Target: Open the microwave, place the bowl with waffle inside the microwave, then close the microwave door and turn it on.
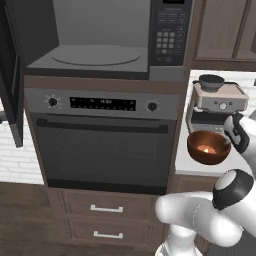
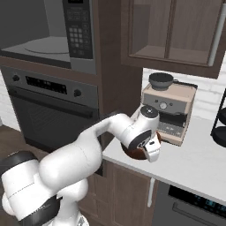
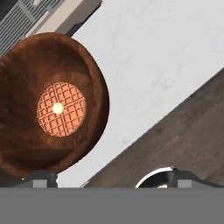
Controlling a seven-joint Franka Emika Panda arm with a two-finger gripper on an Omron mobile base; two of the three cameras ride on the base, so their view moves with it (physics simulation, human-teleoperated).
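The claw sits at the right rim of the bowl, just in front of the coffee machine. In the hand view its two tips rise at the bottom edge, the left one under the bowl's rim and the right one well off to the side over the floor, so the tips stand wide apart; whether they grip the rim I cannot tell. In the right base view the wrist covers most of the bowl, and only a dark brown edge shows beneath it.

The bowl is at the near left corner of the counter, beside the coffee machine; I cannot tell whether it rests on the counter or is raised a little above it. The waffle lies flat in the bottom of the bowl, round and orange with a grid pattern and a pale dot at its middle.

Left of the coffee machine and higher, the microwave stands open, its grey cavity and round turntable in plain sight, with the keypad on the side nearer the coffee machine. The microwave door hangs swung out on the far side from the coffee machine. Below the microwave is the oven, its door closed, and below that two drawers.
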